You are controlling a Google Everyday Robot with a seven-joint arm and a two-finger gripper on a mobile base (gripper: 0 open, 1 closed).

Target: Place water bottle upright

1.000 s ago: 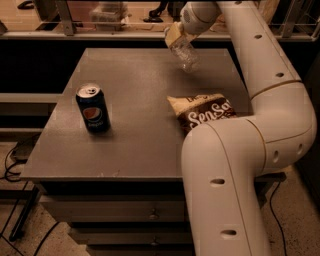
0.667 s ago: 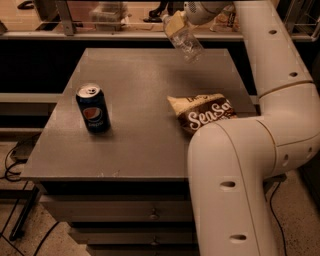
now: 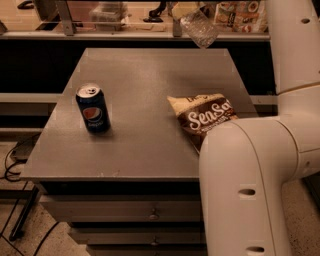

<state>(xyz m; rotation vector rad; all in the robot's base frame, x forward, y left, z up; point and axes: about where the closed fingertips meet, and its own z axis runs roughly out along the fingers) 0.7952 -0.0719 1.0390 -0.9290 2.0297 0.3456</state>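
Observation:
The water bottle [image 3: 200, 29], clear and ribbed, hangs tilted in the air above the far edge of the grey table [image 3: 145, 70]. My gripper [image 3: 186, 8] is at the top edge of the view, mostly cut off, and is shut on the bottle's upper end. The bottle's cap is hidden. The bottle does not touch the table.
A dark blue Pepsi can [image 3: 93, 108] stands upright at the table's left. A brown chip bag [image 3: 205, 117] lies at the right, partly behind my white arm [image 3: 250, 175]. A counter with clutter [image 3: 110, 12] runs behind the table. Drawers [image 3: 125, 210] sit below the front edge.
The gripper has lifted the bottle up and away from the table top, towards the far edge, until the gripper is nearly out of view.

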